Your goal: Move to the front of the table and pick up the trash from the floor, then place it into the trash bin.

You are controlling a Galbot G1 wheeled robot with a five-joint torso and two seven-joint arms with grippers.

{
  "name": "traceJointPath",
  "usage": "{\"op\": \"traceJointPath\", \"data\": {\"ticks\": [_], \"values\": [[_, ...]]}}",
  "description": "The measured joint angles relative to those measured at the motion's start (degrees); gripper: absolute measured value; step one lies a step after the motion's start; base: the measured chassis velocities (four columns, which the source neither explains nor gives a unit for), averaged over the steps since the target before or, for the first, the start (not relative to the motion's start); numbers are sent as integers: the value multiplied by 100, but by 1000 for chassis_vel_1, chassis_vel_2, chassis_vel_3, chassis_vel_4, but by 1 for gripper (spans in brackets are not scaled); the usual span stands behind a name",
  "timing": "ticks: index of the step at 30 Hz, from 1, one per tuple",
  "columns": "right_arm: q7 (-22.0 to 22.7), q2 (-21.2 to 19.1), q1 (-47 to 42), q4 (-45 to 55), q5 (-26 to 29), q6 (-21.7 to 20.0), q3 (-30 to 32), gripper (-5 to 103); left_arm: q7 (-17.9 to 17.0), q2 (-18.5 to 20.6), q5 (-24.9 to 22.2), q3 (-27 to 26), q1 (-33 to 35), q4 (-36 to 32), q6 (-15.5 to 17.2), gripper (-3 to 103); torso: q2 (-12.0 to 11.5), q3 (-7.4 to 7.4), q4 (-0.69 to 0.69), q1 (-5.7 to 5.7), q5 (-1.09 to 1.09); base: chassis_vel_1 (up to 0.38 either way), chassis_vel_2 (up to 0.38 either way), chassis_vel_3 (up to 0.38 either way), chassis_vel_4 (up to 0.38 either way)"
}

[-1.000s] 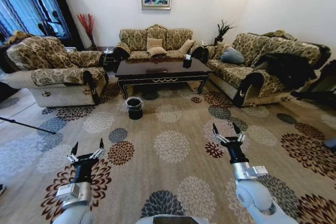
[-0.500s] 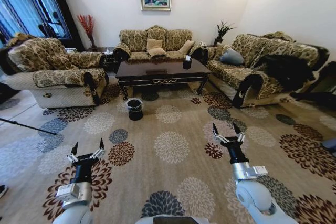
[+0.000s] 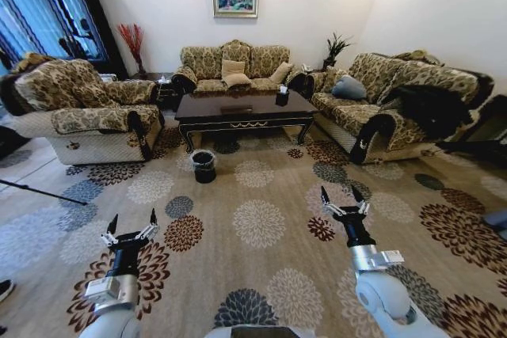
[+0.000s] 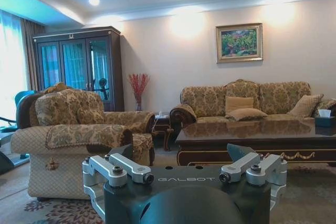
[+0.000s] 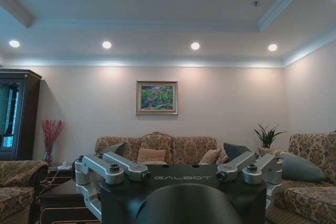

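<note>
The dark brown table (image 3: 244, 108) stands across the room, in front of the back sofa, and its glossy top (image 4: 252, 132) shows in the left wrist view. The black trash bin (image 3: 203, 165) with its clear liner sits on the flowered carpet floor (image 3: 257, 223) just before the table's left end. The trash is too small to make out from here. My left gripper (image 3: 132, 221) and right gripper (image 3: 339, 195) hang open and empty over the carpet close to me, far short of the bin. Each wrist view shows its own open gripper, left (image 4: 186, 170) and right (image 5: 181, 171).
A patterned armchair (image 3: 87, 112) flanks the table on the left. A long sofa (image 3: 396, 96) with a black garment on it stands on the right, and another sofa (image 3: 234, 65) at the back. A thin black pole (image 3: 40, 190) lies on the floor at left. Open carpet stretches ahead.
The whole head view has shifted slightly, so the camera has moved a little relative to the room. Both arms hold the same pose, grippers still open.
</note>
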Motion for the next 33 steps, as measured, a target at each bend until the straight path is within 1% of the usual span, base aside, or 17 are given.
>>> {"op": "traceJointPath", "data": {"ticks": [3,7,9,13,15,18,20,23,33], "values": [[0,0,0,0,0,0,0,100,0,0,0,0,0,0,0,100,54,30,0,24,0,0,0,0,0],[0,0,0,0,0,0,0,100,0,0,0,0,0,0,0,100,194,107,0,88,0,0,0,0,0],[0,0,0,0,0,0,0,100,0,0,0,0,0,0,0,100,215,119,0,98,0,0,0,0,0],[0,0,0,0,0,0,0,100,0,0,1,0,0,0,0,100,373,205,0,170,0,0,0,0,0],[0,0,0,0,0,0,0,100,0,0,0,0,0,0,0,100,394,216,0,179,0,0,0,0,0],[0,0,0,0,0,0,0,100,0,0,0,0,0,0,0,100,511,280,0,231,0,0,0,0,0],[0,0,0,0,0,0,0,100,0,0,0,0,0,0,0,100,532,290,0,240,0,0,0,0,0],[0,0,0,0,0,0,0,100,0,0,0,0,0,0,0,100,634,347,0,287,0,0,0,0,0],[0,0,0,0,0,0,0,100,0,0,0,0,0,0,0,100,660,364,0,298,0,0,0,0,0]]}}
